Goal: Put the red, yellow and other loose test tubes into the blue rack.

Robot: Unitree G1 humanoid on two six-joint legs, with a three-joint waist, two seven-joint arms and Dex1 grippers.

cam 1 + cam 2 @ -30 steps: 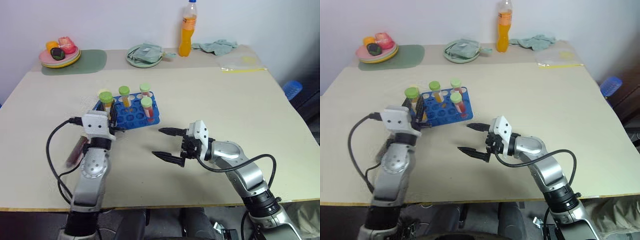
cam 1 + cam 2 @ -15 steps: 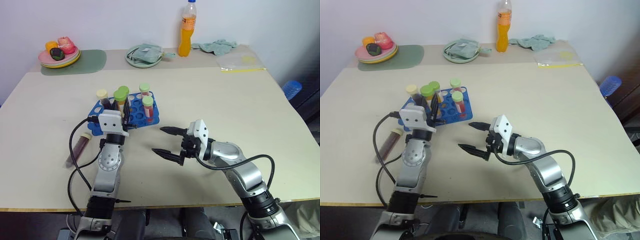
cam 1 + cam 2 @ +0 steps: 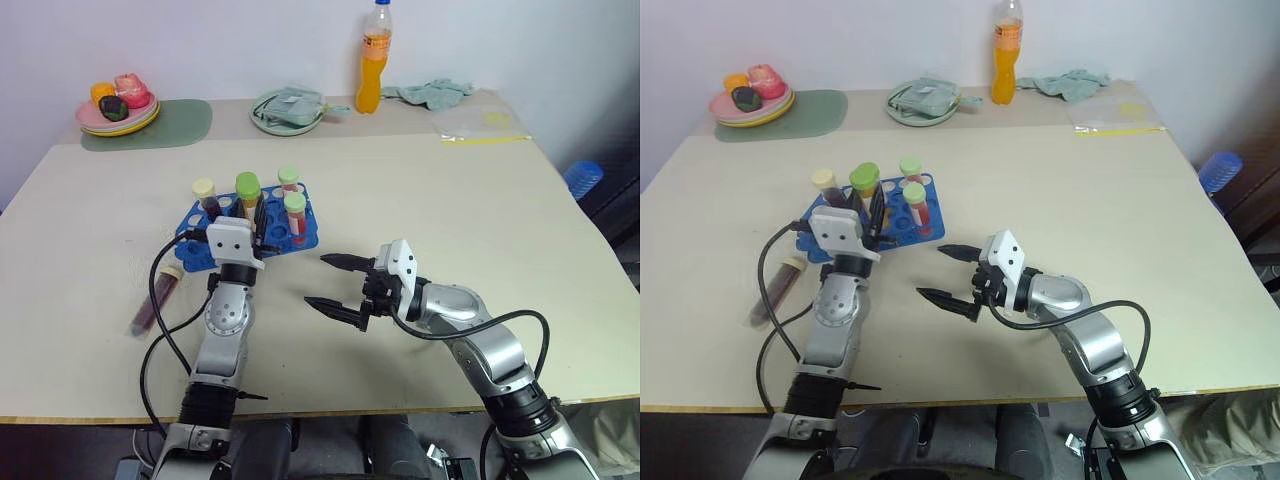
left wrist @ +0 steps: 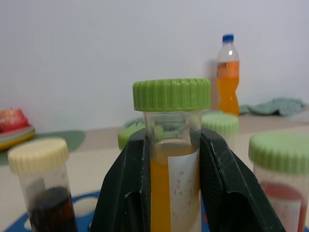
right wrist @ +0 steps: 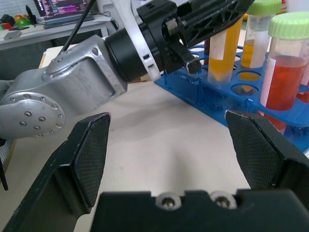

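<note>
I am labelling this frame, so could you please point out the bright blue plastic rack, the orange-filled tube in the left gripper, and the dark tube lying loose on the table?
bright blue plastic rack (image 3: 303,238): left eye view, near right corner.
orange-filled green-capped tube (image 4: 171,94): left wrist view, cap.
dark loose tube (image 3: 156,300): left eye view, mid-body.

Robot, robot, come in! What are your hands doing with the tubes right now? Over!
Left gripper shut on the orange tube, over the blue rack. Right gripper open, empty. One dark tube loose on the table. Nothing in the way.
</note>
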